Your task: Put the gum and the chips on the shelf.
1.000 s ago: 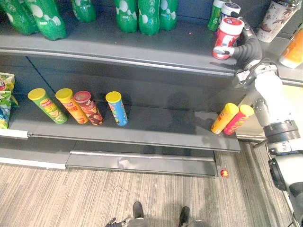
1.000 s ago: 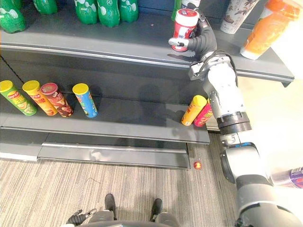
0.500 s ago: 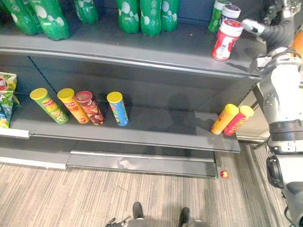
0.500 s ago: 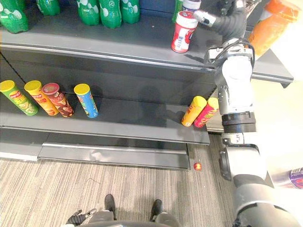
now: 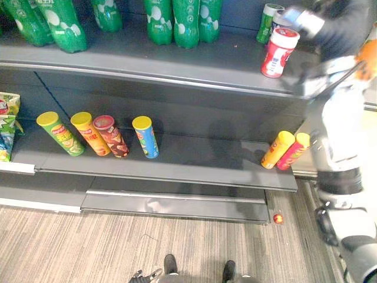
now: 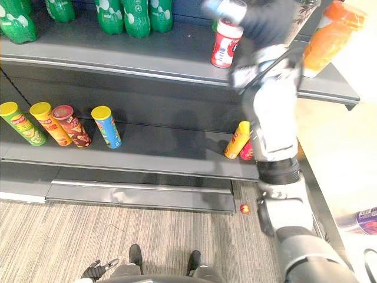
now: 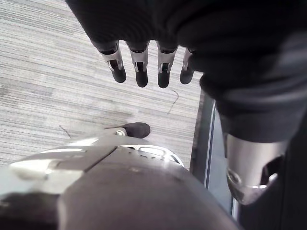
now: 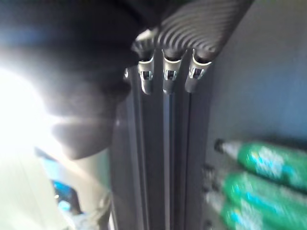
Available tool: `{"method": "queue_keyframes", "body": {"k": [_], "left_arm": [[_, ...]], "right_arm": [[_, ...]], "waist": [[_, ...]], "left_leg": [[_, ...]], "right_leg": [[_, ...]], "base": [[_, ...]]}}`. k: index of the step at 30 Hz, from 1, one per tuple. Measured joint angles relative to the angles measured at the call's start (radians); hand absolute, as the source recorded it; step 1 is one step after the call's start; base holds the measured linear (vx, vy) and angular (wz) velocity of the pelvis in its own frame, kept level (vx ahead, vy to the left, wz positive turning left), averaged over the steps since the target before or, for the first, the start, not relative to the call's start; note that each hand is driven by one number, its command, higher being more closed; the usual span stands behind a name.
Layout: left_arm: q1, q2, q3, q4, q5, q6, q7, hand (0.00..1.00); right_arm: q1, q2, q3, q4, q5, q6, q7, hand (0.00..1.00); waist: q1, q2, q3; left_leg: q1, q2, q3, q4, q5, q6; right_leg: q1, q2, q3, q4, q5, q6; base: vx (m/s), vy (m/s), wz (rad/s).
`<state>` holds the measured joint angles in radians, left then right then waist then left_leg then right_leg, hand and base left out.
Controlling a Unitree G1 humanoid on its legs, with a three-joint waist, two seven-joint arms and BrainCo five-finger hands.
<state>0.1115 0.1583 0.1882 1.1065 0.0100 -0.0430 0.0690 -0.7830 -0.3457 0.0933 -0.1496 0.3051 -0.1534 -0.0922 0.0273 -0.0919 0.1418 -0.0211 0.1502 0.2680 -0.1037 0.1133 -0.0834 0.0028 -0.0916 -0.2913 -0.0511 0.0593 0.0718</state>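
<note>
Even light; white glare beside right robot hand

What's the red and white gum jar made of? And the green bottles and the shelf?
Gum jar: probably plastic, smooth, with a glossy label and white lid.
Green bottles: likely tinted plastic, with shiny highlights.
Shelf: looks like painted metal, matte dark grey, thin straight edge.

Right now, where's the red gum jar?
In the left eye view, the gum jar stands on the upper shelf, toward the right, just in front of a green can.
</note>
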Motion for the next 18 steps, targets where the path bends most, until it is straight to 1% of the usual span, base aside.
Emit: {"method": "queue_keyframes", "body": {"k": [2,3,5,11,15,18], "left_arm": [[0.001,0.0,-0.005,0.001,0.004,0.0,0.003,0.0],[0.002,0.001,-0.005,0.001,0.004,0.0,0.004,0.0],[0.004,0.001,-0.005,0.002,0.004,0.0,0.007,0.0],[0.007,0.005,-0.004,0.006,0.004,-0.001,0.013,0.0],[0.007,0.005,-0.004,0.009,0.005,-0.001,0.014,0.0],[0.009,0.004,-0.002,0.02,0.01,-0.002,0.015,0.0]], "right_arm": [[0.095,0.065,0.075,-0.048,0.003,-0.002,0.032,0.0],[0.119,0.083,0.096,-0.056,0.007,-0.003,0.043,0.0],[0.209,0.133,0.186,-0.079,0.026,-0.005,0.083,0.0],[0.431,0.149,0.348,-0.081,0.094,-0.005,0.177,0.0],[0.555,0.148,0.393,-0.06,0.111,0.005,0.234,0.0],[0.658,0.148,0.421,0.001,0.109,0.014,0.268,0.0]], "waist": [[0.002,-0.008,-0.005],[0.002,-0.009,-0.006],[0.003,-0.015,-0.01],[0.001,-0.022,-0.016],[0.0,-0.022,-0.018],[-0.002,-0.018,-0.033]], "left_leg": [[0.001,0.001,0.004,0.0,-0.001,-0.002],[0.001,0.001,0.006,0.0,-0.002,-0.002],[0.007,0.001,0.018,0.0,-0.004,-0.001],[0.006,0.001,0.032,0.0,-0.008,0.002],[0.008,0.001,0.041,0.0,-0.008,0.002],[0.008,-0.001,0.053,0.0,-0.01,0.0]], "right_leg": [[0.0,0.001,0.002,0.0,-0.001,-0.001],[0.0,0.001,0.003,0.0,-0.001,-0.001],[-0.001,0.0,0.016,0.001,-0.001,0.0],[-0.018,-0.002,0.032,0.014,-0.005,0.004],[-0.023,-0.002,0.044,0.017,-0.005,0.004],[-0.03,-0.003,0.056,0.019,-0.007,0.003]], "base": [[0.0,0.0,0.0],[0.0,0.0,-0.06],[0.0,0.001,-0.13],[0.01,0.001,-0.08],[0.03,0.0,-0.08],[0.03,0.0,-0.1]]}}
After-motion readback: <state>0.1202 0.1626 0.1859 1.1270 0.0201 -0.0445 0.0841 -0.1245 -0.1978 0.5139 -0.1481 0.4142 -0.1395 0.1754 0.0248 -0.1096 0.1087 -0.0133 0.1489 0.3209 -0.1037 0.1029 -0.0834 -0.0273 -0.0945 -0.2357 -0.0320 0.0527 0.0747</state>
